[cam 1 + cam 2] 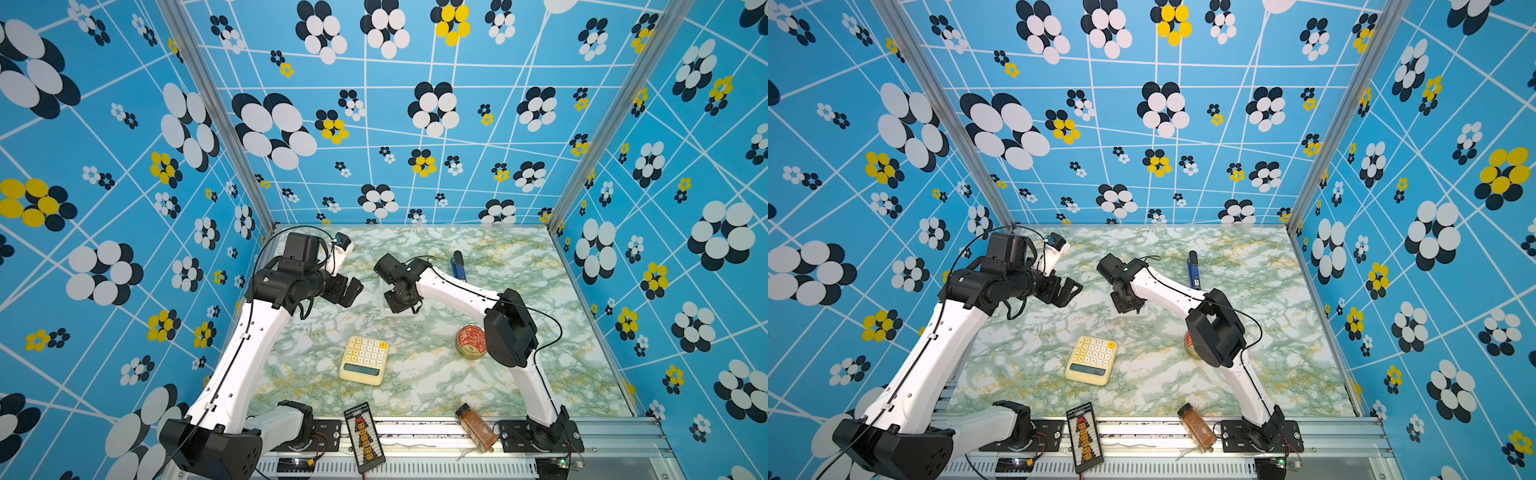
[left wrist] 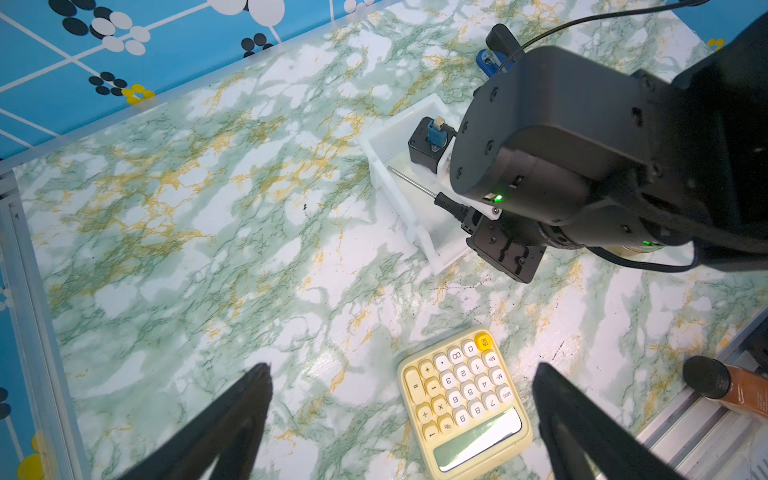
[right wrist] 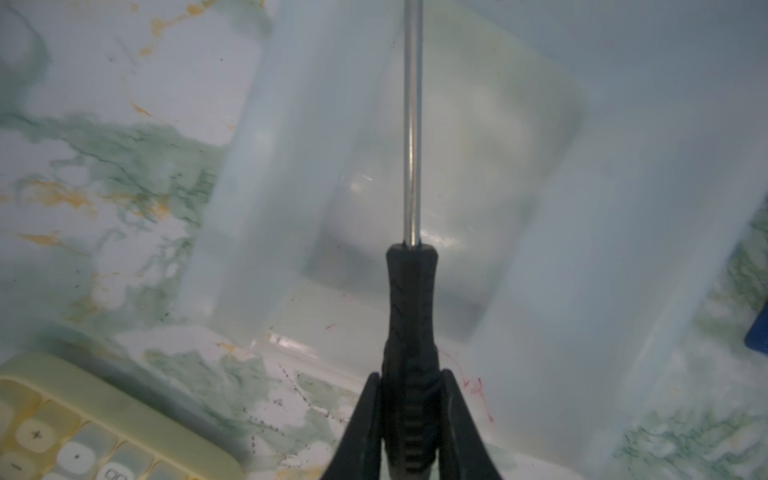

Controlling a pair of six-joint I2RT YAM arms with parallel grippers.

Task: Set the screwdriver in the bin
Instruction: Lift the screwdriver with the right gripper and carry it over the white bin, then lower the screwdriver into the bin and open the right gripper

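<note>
Screwdriver (image 3: 411, 316) between jaws, seemingly over bin (image 2: 419, 237)

A small, slim screwdriver (image 3: 411, 291) with a black ribbed handle and a thin silver shaft is clamped at the handle's end in the right tool (image 3: 410, 376). Its shaft lies over the inside of a low, white translucent rectangular plastic bin (image 2: 398, 203), which rests on the marbled desk (image 2: 208, 249).
</note>
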